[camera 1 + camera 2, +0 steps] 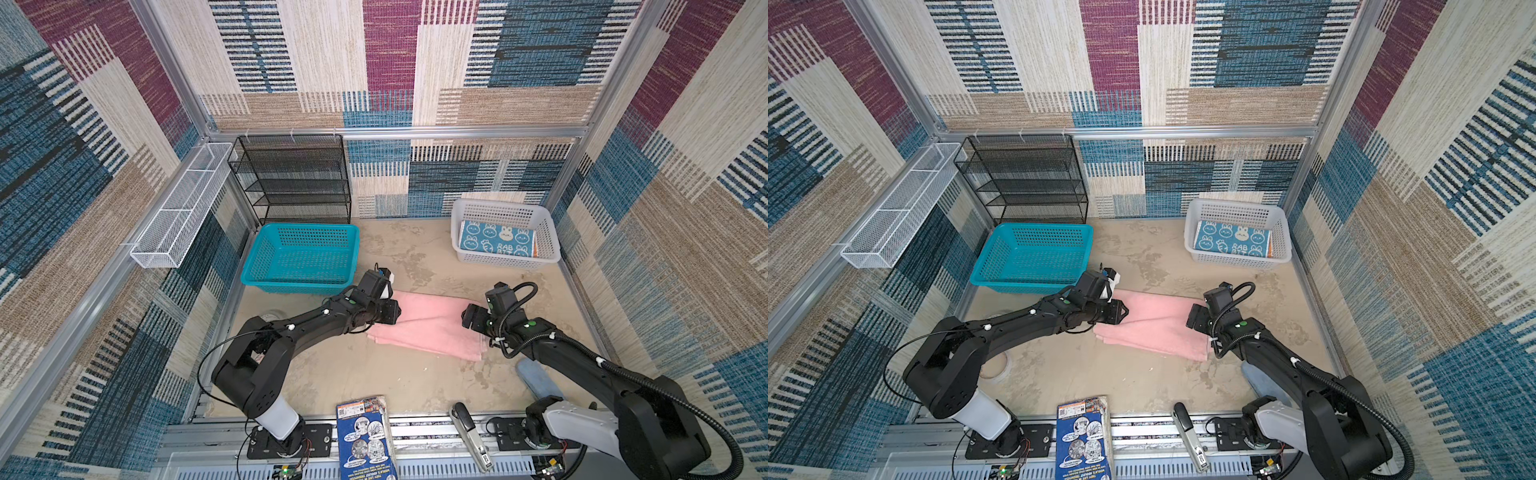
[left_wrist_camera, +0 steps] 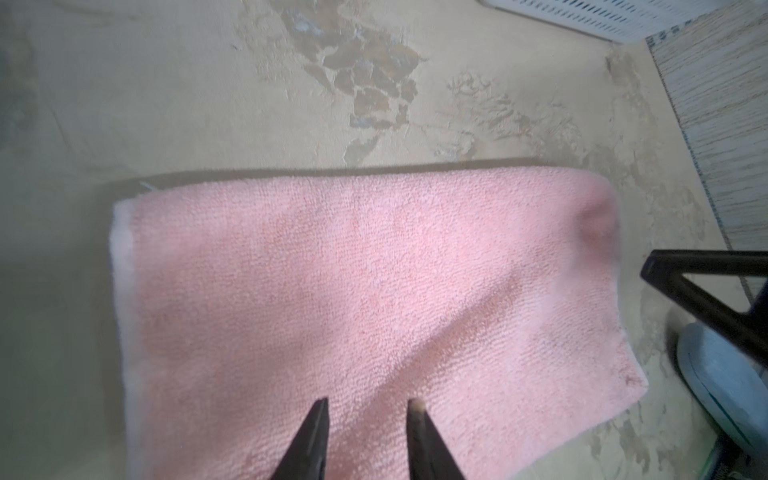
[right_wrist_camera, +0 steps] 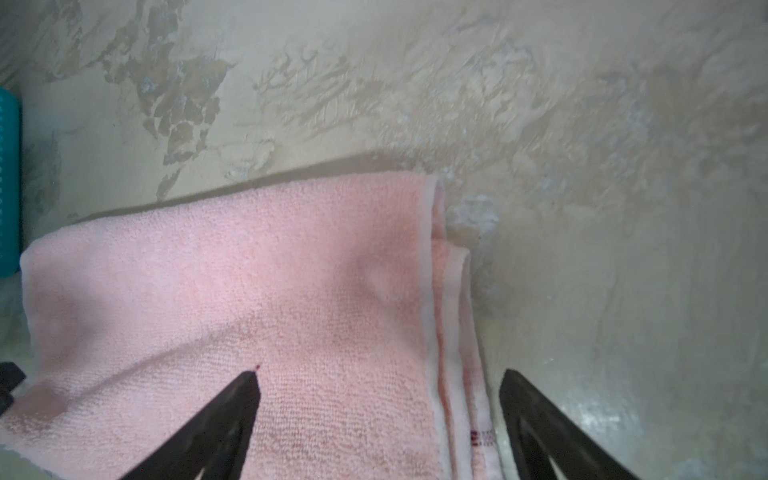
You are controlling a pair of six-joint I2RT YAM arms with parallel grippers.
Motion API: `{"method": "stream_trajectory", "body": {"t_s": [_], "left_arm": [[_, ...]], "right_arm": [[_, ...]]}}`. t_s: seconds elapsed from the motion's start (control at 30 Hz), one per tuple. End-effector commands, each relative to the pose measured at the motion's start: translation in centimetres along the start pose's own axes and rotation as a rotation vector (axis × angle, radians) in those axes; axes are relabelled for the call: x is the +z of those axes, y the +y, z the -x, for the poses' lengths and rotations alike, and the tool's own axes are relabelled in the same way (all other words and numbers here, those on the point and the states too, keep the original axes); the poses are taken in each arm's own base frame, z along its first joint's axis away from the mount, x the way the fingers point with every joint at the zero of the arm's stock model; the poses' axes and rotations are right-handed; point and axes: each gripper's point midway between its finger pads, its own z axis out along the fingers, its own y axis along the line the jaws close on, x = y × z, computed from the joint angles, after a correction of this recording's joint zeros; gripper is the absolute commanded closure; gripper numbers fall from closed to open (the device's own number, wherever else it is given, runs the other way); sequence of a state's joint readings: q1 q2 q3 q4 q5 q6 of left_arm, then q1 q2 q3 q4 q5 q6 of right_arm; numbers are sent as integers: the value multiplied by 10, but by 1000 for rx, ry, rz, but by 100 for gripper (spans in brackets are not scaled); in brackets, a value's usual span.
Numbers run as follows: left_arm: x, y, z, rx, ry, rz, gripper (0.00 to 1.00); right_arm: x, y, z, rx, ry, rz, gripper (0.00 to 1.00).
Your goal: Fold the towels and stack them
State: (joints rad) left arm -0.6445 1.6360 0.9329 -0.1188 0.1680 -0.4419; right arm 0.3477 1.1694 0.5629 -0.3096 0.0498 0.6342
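Near, mid-table [image 1: 374,374]: pink towel [image 1: 428,328], folded in layers, lying flat. At its 9 o'clock edge, left fingers [image 2: 309,436] narrowly parted above the cloth, pinching nothing. At 3 o'clock, right fingers [image 3: 224,415] spread wide astride the stacked hems, released. Soft, light, floppy terry, likely to sag and unfold; best pinched through all layers at both ends. Far, 1 o'clock: blue towel [image 1: 494,241] folded inside white basket [image 1: 498,205].
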Motion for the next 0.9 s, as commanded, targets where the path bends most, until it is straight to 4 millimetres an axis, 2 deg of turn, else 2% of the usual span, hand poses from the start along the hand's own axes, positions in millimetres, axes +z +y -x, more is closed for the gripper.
{"method": "stream_trajectory", "body": {"t_s": [0.0, 0.1, 0.33, 0.6, 0.8, 0.87], "left_arm": [[8, 0, -9, -27, 22, -10, 65], [13, 3, -19, -45, 51, -4, 66], [15, 13, -41, -71, 84, 29, 66], [22, 23, -51, -68, 103, 69, 66], [24, 26, -52, -68, 103, 83, 66], [24, 27, -52, -68, 101, 86, 66]], "right_arm": [[4, 4, 10, -19, -21, 56, 7], [12, -1, 4, -7, 9, 73, 7], [26, -1, -27, 11, 107, 141, 12], [32, 0, -55, 24, 172, 221, 31], [37, 7, -58, 9, 190, 262, 44], [39, 11, -57, 2, 192, 279, 52]]}}
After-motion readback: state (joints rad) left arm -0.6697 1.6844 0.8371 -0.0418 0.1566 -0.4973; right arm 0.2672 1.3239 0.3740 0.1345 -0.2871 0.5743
